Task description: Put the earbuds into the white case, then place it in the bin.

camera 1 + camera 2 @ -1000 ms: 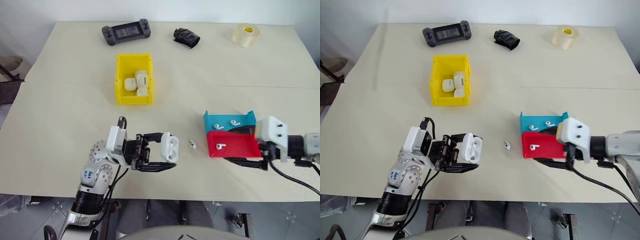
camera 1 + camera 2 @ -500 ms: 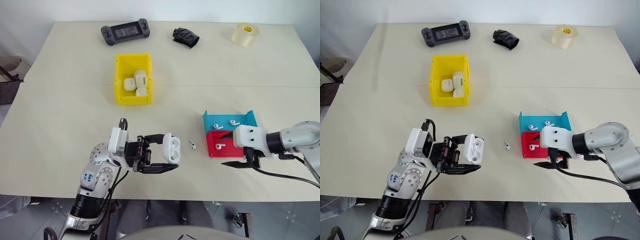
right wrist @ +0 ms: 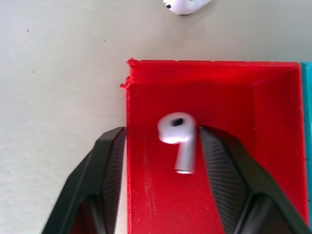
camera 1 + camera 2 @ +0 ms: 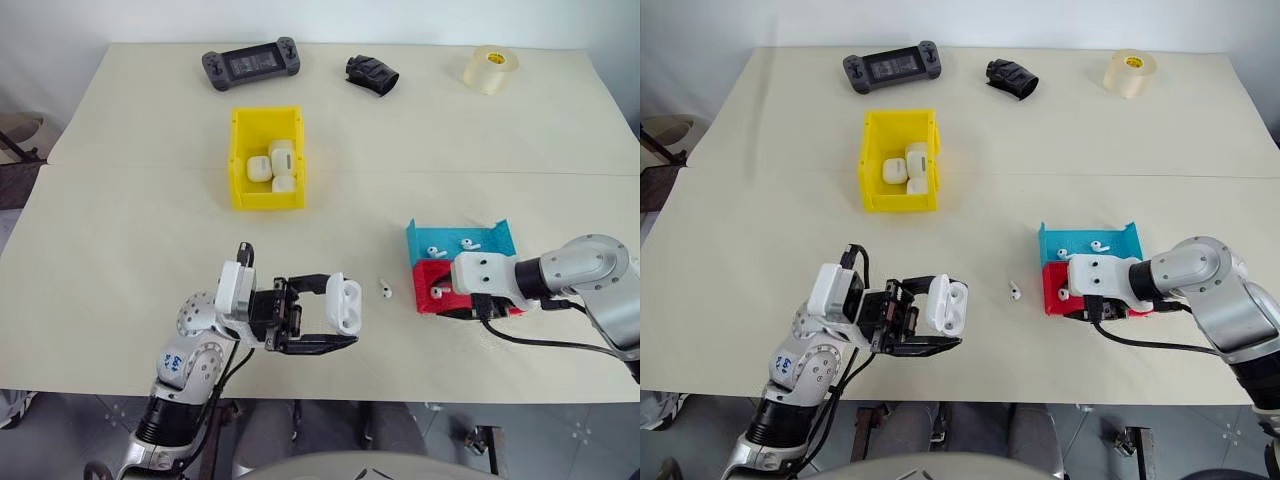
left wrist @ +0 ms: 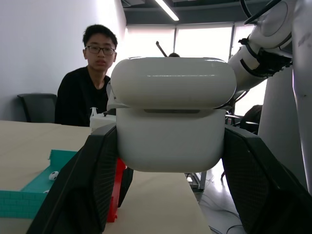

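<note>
Lowered into the red tray (image 3: 273,146), right end effector (image 3: 161,165) straddles glossy earbud (image 3: 179,141), unclenched

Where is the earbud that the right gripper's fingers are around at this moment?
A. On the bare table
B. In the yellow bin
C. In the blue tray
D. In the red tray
D: the right wrist view shows the right gripper with one black finger on each side of a white earbud that lies on the floor of the red tray.
</note>
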